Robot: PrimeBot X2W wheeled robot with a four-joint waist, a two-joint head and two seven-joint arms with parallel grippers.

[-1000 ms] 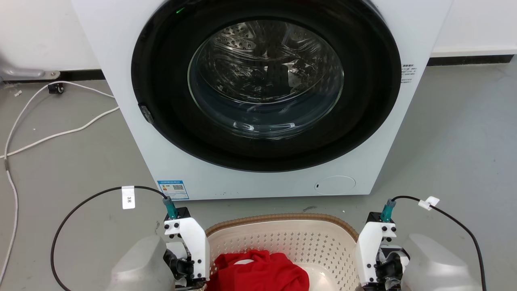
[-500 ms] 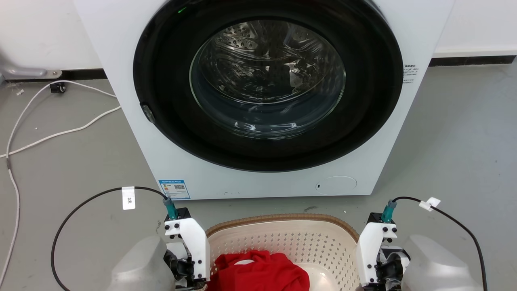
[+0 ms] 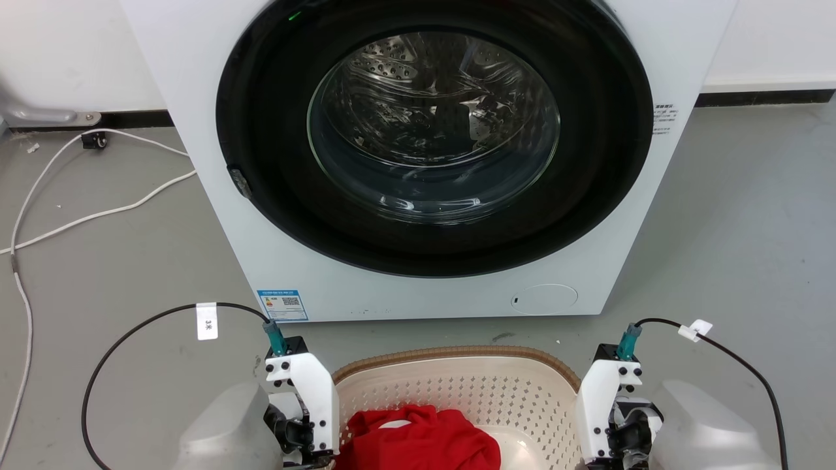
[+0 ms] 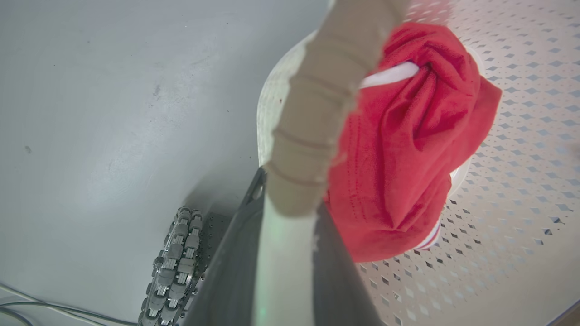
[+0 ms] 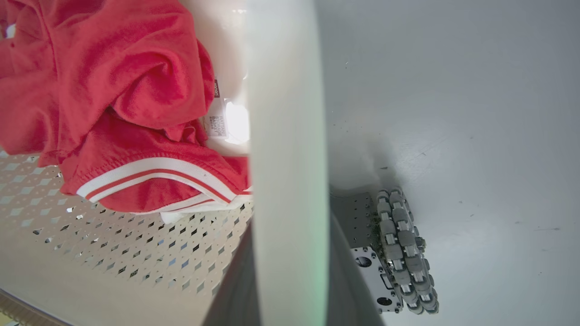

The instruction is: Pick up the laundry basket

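Grey floor (image 3: 731, 228) runs back to a white wall, and a white front-loading washing machine (image 3: 424, 297) stands on it straight ahead of me, its round dark-ringed glass door (image 3: 434, 130) facing me. To the machine's left a white cable (image 3: 98, 214) trails over the floor.

My left gripper (image 4: 287, 213) is clamped on the laundry basket (image 3: 457, 352). Its two dark fingers (image 4: 231, 280) stand narrowly apart with the basket's white left handle (image 4: 281, 271) pinched between them, just below where the brown woven-look rim (image 4: 317, 113) begins. My right gripper (image 5: 290, 226) grips the opposite side the same way, a dark finger tight against each face of the white right handle (image 5: 290, 113).

I see the basket low in front of me, between my two wrists, near the foot of the washing machine but apart from it. Whether its base rests on the floor I cannot tell. It is cream plastic with rounded corners, its walls are pierced with small diamond holes, and the brown band runs round its top edge. A crumpled red garment (image 3: 418, 440) with white-and-red striped trim lies inside, towards my side, and a small white label shows on it in the right wrist view. Outside the basket, beside the right handle, a roller wheel (image 5: 403, 249) of my base stands on the floor.
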